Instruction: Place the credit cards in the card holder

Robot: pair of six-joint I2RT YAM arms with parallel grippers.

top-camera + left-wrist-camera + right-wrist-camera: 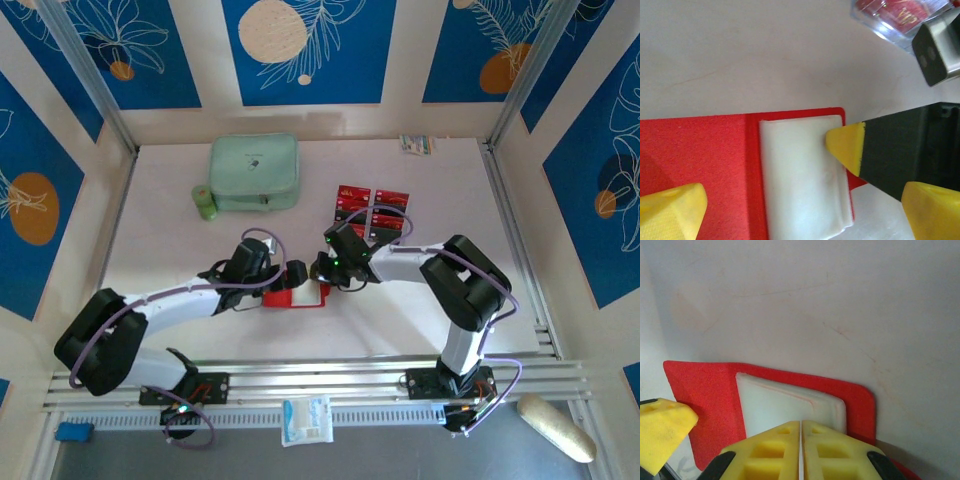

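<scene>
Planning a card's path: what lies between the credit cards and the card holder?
Top view: the right tool sits there, tips at the card holder; the rest toward the credit cards is bare table.

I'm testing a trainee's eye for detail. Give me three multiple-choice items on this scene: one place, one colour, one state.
1. Relative to the card holder, the credit cards lie: A inside it; B on the table beyond it; C under it.
2. Its inner sleeves are: A white; B blue; C black.
3. The card holder is: A snapped shut; B lying open; C standing on edge.
Key: B, they sit apart, farther out; A, pale against the red; B, its inside faces up.
</scene>
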